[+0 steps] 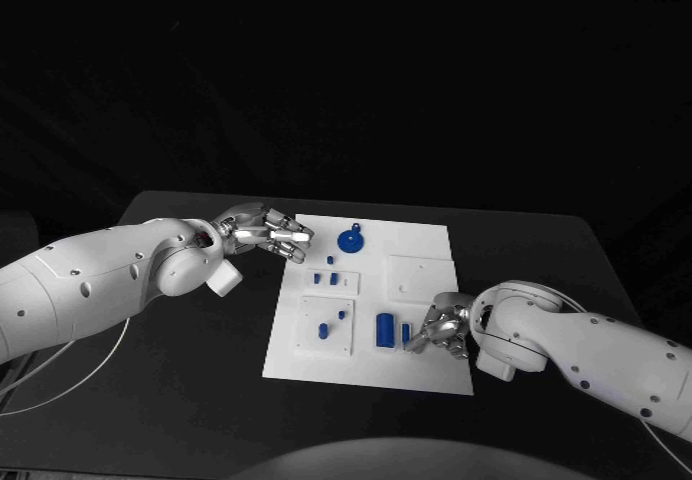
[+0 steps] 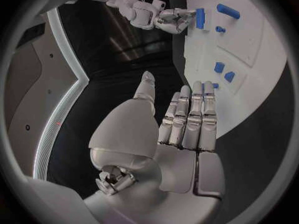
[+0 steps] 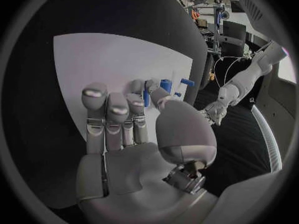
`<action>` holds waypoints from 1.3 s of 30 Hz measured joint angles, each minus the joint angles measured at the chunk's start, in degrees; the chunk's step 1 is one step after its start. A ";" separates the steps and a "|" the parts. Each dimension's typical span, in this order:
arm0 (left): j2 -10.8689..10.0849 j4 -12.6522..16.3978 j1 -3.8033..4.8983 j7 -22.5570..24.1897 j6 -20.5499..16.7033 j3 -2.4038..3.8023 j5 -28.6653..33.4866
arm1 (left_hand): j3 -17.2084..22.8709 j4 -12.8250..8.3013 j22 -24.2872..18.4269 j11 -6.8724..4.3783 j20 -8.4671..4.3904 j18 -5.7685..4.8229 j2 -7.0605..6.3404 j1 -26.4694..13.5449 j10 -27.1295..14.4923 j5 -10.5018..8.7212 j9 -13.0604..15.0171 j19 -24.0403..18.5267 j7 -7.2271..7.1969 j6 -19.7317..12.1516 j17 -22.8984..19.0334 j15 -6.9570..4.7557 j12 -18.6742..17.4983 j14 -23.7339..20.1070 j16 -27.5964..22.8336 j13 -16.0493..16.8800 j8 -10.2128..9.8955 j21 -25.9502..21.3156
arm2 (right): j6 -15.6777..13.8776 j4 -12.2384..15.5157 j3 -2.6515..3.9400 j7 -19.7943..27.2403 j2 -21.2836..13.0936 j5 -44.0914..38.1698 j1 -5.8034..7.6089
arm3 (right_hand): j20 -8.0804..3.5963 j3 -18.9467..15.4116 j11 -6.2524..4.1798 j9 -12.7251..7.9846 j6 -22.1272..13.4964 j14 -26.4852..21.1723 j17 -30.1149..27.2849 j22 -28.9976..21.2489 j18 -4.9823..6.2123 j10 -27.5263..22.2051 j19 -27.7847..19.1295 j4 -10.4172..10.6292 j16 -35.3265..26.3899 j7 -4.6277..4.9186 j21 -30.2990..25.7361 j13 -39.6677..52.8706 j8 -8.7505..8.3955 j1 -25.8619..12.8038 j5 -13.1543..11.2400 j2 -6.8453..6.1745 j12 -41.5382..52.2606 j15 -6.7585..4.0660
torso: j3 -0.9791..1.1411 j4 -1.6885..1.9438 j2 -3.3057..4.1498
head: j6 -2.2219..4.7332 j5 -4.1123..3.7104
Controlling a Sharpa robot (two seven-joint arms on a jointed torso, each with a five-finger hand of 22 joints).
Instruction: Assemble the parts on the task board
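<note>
The white task board (image 1: 418,250) lies mid-table. A round blue part with a knob (image 1: 351,240) sits at its far end. Small blue parts (image 1: 329,279) stand in the left plates, and a blue cylinder (image 1: 385,330) stands near the front. My right hand (image 1: 440,325) is at the board's front right. Its thumb and a finger pinch a slim blue part (image 3: 147,97) (image 1: 407,332) beside the cylinder (image 3: 166,84). My left hand (image 1: 267,232) hovers at the board's far left corner. Its fingers (image 2: 190,117) are straight, side by side, and hold nothing.
A raised square white plate (image 1: 421,275) sits on the board's right half, just beyond my right hand. Black table surface (image 1: 188,350) surrounds the board on all sides. In the left wrist view my right hand (image 2: 171,20) shows at the board's (image 2: 249,59) front right.
</note>
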 measured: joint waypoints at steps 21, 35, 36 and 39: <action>1.02 -0.96 0.44 2.07 -8.17 -0.01 5.86 | 2.31 -1.35 0.09 0.02 0.32 0.01 0.60 1.06 -0.82 0.00 0.00 0.31 -0.81 3.50 0.10 0.00 0.00 0.00 0.00 0.00 0.22 0.00 | -7.09 -12.11 5.38 16.32 -0.35 8.91 4.55 | 0.54 -20.64 1.39 0.11 -5.46 -2.41 -4.48 -0.48 1.10 -4.53 0.09 7.79 -6.77 2.16 -12.37 -4.74 -0.43 7.97 6.64 -2.69 -4.66 0.54 | 0.26 -0.01 -0.53 | 5.33 -1.99; 7.11 -11.11 2.69 4.45 -17.15 0.12 13.36 | 4.51 -1.66 -0.05 -0.80 2.05 1.04 0.57 1.54 -8.04 0.00 -0.06 -1.00 -2.41 0.68 -0.35 0.17 0.00 -6.70 0.00 -0.08 0.22 -0.10 | -14.88 -35.38 7.03 40.93 10.21 27.05 9.54 | 7.82 -18.74 6.69 -0.40 -12.13 -18.94 -35.49 -33.30 0.93 -11.18 -18.61 -6.98 -37.01 5.29 -38.23 -50.92 -0.20 11.36 11.22 6.18 -44.02 7.77 | 1.03 -0.44 -2.42 | 11.81 -2.85; 7.85 -12.14 2.71 4.62 -17.63 0.12 13.92 | 4.70 -1.54 -0.14 -0.89 2.53 1.80 0.57 1.54 -9.98 0.00 -0.12 -1.48 -2.62 -0.54 -0.39 0.23 -0.17 -7.49 0.00 -0.17 0.16 -0.37 | -15.15 -36.67 7.33 42.54 10.93 28.59 9.66 | 9.26 -18.02 7.64 -0.44 -12.98 -20.28 -39.71 -37.74 0.93 -12.13 -22.03 -7.70 -41.16 5.37 -38.23 -55.40 -0.19 10.95 10.86 6.59 -46.85 8.85 | 1.10 -0.47 -2.53 | 12.11 -2.77; 9.41 -14.15 2.78 5.14 -18.54 0.16 15.01 | 4.98 -1.49 -0.23 -1.39 4.03 2.75 0.57 1.54 -13.32 0.00 -0.35 -2.99 -3.28 -4.12 -0.48 0.16 -0.38 -9.07 0.00 -0.32 -0.12 -0.47 | -15.50 -38.96 7.88 45.94 11.98 32.01 9.88 | 14.47 -15.17 9.11 -0.48 -14.85 -19.77 -57.47 -56.66 3.29 -16.14 -27.06 -10.56 -51.83 5.24 -37.38 -64.38 -0.19 9.05 10.18 7.69 -49.33 11.02 | 1.24 -0.52 -2.74 | 13.11 -2.54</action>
